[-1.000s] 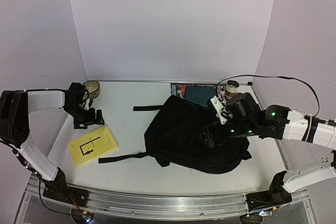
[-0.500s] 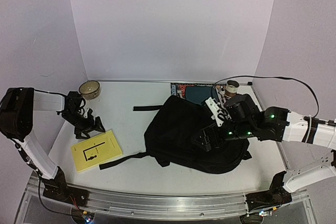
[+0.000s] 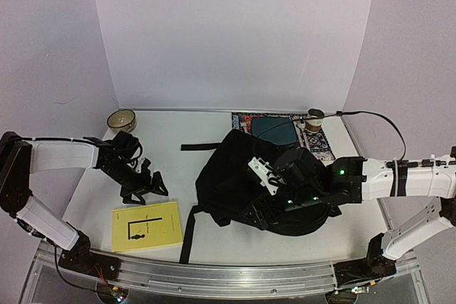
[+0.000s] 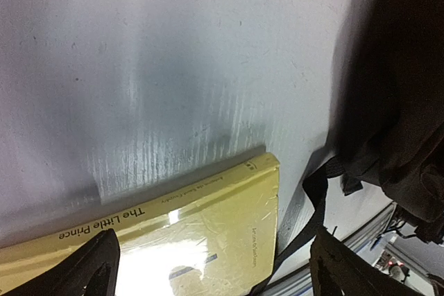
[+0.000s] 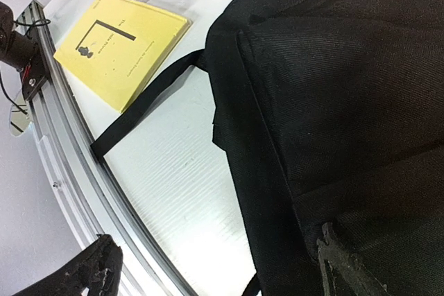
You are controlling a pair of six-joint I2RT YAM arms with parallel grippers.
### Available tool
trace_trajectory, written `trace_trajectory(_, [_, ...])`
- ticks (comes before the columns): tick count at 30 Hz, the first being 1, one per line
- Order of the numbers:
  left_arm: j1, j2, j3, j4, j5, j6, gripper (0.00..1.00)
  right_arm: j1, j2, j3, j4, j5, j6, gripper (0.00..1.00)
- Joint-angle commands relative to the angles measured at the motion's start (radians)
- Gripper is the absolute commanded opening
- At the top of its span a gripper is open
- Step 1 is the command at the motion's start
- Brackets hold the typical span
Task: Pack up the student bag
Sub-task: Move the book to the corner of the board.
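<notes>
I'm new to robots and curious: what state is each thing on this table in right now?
student bag: lying flat, opening unseen
yellow book: closed, lying flat
bowl: upright
left gripper: open, by the yellow book
right gripper: open, over the student bag

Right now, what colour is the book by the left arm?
The book is yellow with black markings, clearest in the right wrist view.

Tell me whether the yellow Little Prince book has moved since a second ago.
Yes. The yellow Little Prince book has slid nearer the front rail and rightward, farther from the bowl at the back wall.
</notes>
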Motion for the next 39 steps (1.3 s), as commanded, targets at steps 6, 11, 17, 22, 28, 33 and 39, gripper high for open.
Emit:
trace_trajectory(6, [-0.109, -0.153, -0.01, -0.094, -0.35, -0.252, 0.99, 0.043, 0.007, 0.056, 0.003, 0.066, -0.013, 0.98])
trace_trajectory(11, [-0.098, -0.276, -0.084, -0.15, -0.482, -0.38, 1.0, 0.054, 0.008, 0.057, 0.001, 0.075, -0.015, 0.98])
trace_trajectory(17, [-0.015, -0.364, -0.18, -0.171, -0.525, -0.442, 1.0, 0.064, 0.011, 0.055, 0.006, 0.079, -0.026, 0.98])
trace_trajectory(22, [0.067, -0.357, -0.217, -0.164, -0.528, -0.434, 0.99, 0.077, 0.018, 0.051, 0.007, 0.078, -0.027, 0.98])
trace_trajectory(28, [0.066, -0.244, -0.244, -0.069, -0.391, -0.348, 0.99, 0.094, 0.033, 0.057, 0.042, 0.076, -0.022, 0.98])
trace_trajectory(33, [-0.016, -0.177, -0.205, 0.004, -0.275, -0.327, 0.96, 0.109, 0.064, 0.081, 0.043, 0.078, -0.026, 0.98])
trace_trajectory(39, [-0.198, -0.116, -0.124, 0.092, -0.227, -0.392, 0.91, 0.121, 0.113, 0.104, 0.041, 0.077, -0.023, 0.98])
